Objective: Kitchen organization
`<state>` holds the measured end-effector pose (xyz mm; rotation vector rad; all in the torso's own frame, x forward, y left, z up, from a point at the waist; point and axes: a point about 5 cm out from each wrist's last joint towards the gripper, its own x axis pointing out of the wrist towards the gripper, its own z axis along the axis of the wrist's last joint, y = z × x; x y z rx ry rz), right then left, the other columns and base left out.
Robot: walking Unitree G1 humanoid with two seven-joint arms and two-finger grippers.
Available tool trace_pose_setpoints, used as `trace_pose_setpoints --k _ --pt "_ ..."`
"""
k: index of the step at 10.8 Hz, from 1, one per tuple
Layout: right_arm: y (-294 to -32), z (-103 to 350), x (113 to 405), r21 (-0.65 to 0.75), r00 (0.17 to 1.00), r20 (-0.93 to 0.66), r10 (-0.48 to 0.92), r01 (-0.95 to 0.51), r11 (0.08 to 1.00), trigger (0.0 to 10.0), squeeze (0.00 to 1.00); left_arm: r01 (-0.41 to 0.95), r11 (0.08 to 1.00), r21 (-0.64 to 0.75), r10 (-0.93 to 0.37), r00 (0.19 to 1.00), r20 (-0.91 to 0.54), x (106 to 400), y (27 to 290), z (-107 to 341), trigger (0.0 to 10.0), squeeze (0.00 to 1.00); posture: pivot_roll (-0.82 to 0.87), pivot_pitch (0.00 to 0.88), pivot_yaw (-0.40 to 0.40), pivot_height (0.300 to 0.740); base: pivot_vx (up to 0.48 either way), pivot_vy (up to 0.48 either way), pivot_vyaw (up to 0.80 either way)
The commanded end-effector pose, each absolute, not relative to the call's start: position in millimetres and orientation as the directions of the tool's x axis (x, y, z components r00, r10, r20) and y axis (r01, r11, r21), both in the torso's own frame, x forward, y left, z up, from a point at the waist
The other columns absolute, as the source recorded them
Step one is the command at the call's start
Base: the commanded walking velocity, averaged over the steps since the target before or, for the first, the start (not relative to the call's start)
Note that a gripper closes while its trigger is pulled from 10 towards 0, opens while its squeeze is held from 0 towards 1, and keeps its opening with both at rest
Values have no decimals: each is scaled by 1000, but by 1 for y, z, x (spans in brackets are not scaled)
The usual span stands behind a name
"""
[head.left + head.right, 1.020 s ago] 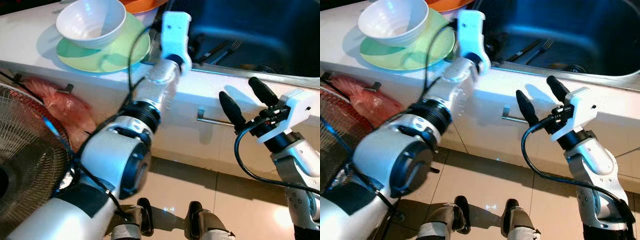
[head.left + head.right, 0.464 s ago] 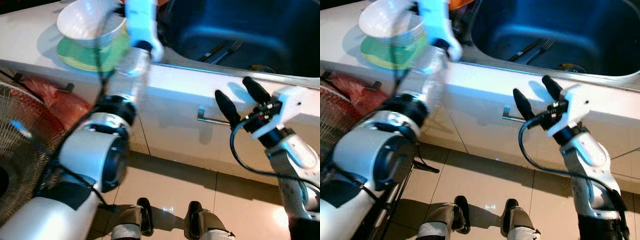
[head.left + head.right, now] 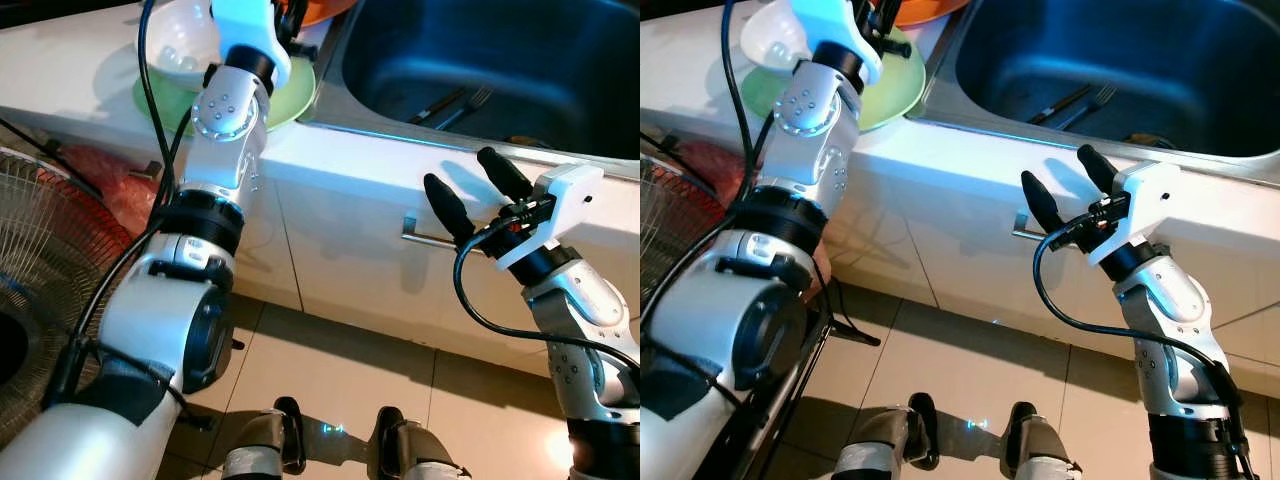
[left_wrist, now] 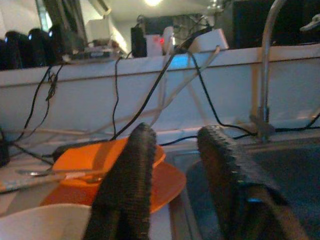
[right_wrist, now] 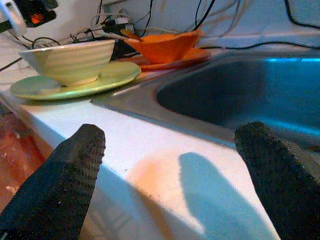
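The left gripper [image 4: 172,185] reaches up over the dishes at the edge of the white surface [image 3: 60,75]; its jaws stand parted by a moderate gap and hold nothing. Just below its fingertips sits the white ceramic bowl [image 3: 180,50], stacked on a round pale green plate [image 3: 290,100], with an orange bowl [image 4: 105,157] on an orange plate [image 4: 165,185] just behind, beside the dark steel sink [image 3: 500,60]. A fork and another utensil [image 3: 455,100] lie in the sink basin.

The right gripper [image 3: 468,190] hovers just above the front edge of the white surface, jaws wide apart and empty.

The white bowl looks stiff, glazed and likely slippery, moderately heavy and breakable if dropped. A sound hold would probably be across the rim wall, one finger inside and one outside. Lifting it straight up should keep the plate beneath from sliding toward the sink edge.

A wire fan guard [image 3: 50,290] and a pink bag [image 3: 110,185] sit low on the left.
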<state>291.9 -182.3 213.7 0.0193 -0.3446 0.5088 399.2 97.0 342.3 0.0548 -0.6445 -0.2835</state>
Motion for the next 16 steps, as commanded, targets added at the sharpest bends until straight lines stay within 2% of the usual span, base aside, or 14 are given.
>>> trace_pose_setpoints --k 1,5,6,8,11,12,16 --pt "-181 214 293 -75 809 333 485 -490 869 10000 0 229 959 168 -284 773 567 399 104 338 10000 1000 -20 224 21 740 0 0 0" --pt "-178 214 297 -73 798 341 497 -504 860 10000 0 186 949 254 -285 850 442 395 139 315 10000 1000 3 229 15 740 0 0 0" --pt "-176 213 299 -71 793 344 502 -512 856 10000 0 194 929 314 -319 850 419 391 144 325 10000 0 20 232 17 740 0 0 0" --pt "-174 212 300 -68 791 346 505 -516 854 10000 0 196 911 362 -344 847 405 387 145 336 10000 0 27 231 18 740 0 0 0" --pt "-173 212 301 -65 786 351 509 -522 851 10000 0 275 860 430 -412 871 267 385 138 334 10000 0 35 230 21 740 0 0 0" --pt "-172 212 302 -65 785 352 510 -523 850 10000 0 267 860 434 -385 898 211 390 139 325 10000 0 34 229 21 740 0 0 0" --pt "-171 211 302 -66 782 354 514 -527 847 10000 0 212 862 461 -309 939 147 394 146 320 10000 0 32 230 20 740 0 0 0"
